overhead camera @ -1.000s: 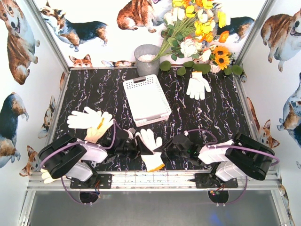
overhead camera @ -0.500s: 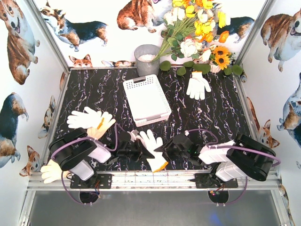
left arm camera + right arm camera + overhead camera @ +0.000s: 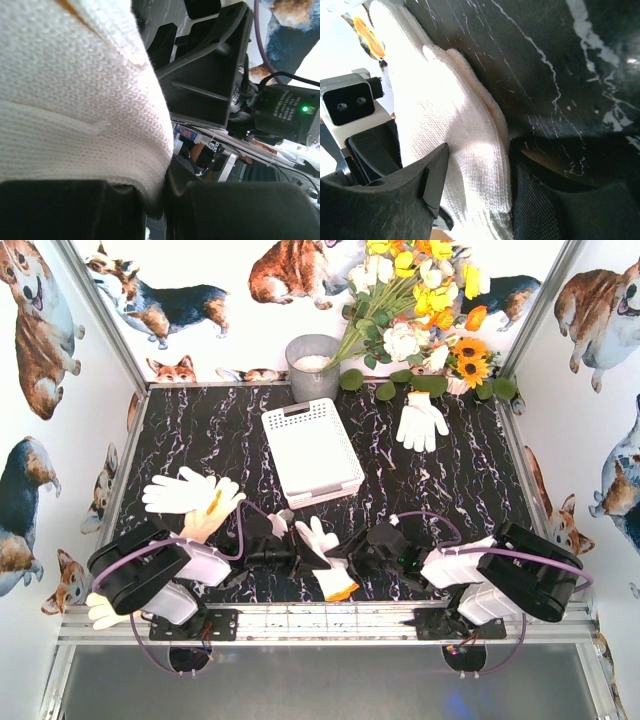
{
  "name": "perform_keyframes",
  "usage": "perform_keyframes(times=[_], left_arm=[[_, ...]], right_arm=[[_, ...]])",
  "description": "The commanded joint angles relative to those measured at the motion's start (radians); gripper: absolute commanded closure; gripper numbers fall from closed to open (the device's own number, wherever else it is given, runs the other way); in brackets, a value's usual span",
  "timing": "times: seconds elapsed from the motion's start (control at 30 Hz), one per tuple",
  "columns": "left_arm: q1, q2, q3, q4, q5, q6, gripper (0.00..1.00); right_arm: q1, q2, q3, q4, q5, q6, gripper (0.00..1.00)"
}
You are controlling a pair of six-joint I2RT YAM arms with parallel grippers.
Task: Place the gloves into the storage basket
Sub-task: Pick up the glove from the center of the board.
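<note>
A white glove with an orange cuff [image 3: 325, 558] lies near the front edge between my two grippers. My left gripper [image 3: 295, 552] is shut on its knit fabric [image 3: 75, 100], which is pinched between the black fingers [image 3: 160, 200]. My right gripper [image 3: 350, 558] stands open, with the same glove [image 3: 460, 130] lying across the gap between its fingers [image 3: 475, 180]. The storage basket [image 3: 300, 418] sits behind them with nothing in it. Two more gloves [image 3: 190, 495] lie at the left. Another glove [image 3: 420, 420] lies at the far right, and one [image 3: 100, 610] pokes out under the left arm.
A round grey bucket [image 3: 312, 365] stands behind the basket. A bunch of flowers [image 3: 420, 310] leans over the back right corner. Corgi-print walls close in both sides, and a metal rail [image 3: 330, 620] runs along the near edge.
My left gripper has shut on the middle glove, which is now bunched up and shorter. The right gripper's jaws have widened around it.
</note>
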Motion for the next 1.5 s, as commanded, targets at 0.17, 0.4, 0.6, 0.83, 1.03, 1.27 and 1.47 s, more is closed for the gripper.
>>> perform_keyframes(times=[0.17,0.4,0.6,0.83,1.03,1.27,1.47], left_arm=[[0.052,-0.101,0.015,0.014,0.013,-0.014,1.0],[0.078,-0.149,0.033,-0.031,0.021,0.007,1.0],[0.1,-0.186,0.039,-0.049,0.023,0.018,1.0],[0.116,-0.219,0.095,-0.108,0.047,0.061,1.0],[0.119,-0.238,0.126,-0.13,0.065,0.062,1.0],[0.125,-0.263,0.137,-0.163,0.079,0.063,1.0],[0.136,-0.291,0.153,-0.193,0.079,0.061,1.0]], right_arm=[[0.004,-0.005,0.009,0.005,0.011,-0.005,0.42],[0.004,-0.015,0.002,0.054,-0.004,0.04,0.37],[0.004,-0.04,0.006,0.101,0.002,0.098,0.32],[0.004,-0.091,0.021,0.111,0.042,0.158,0.3],[0.002,-0.127,0.016,0.138,0.114,0.193,0.3],[-0.006,-0.165,0.038,0.126,0.169,0.198,0.31],[-0.025,-0.199,0.05,0.122,0.186,0.181,0.35]])
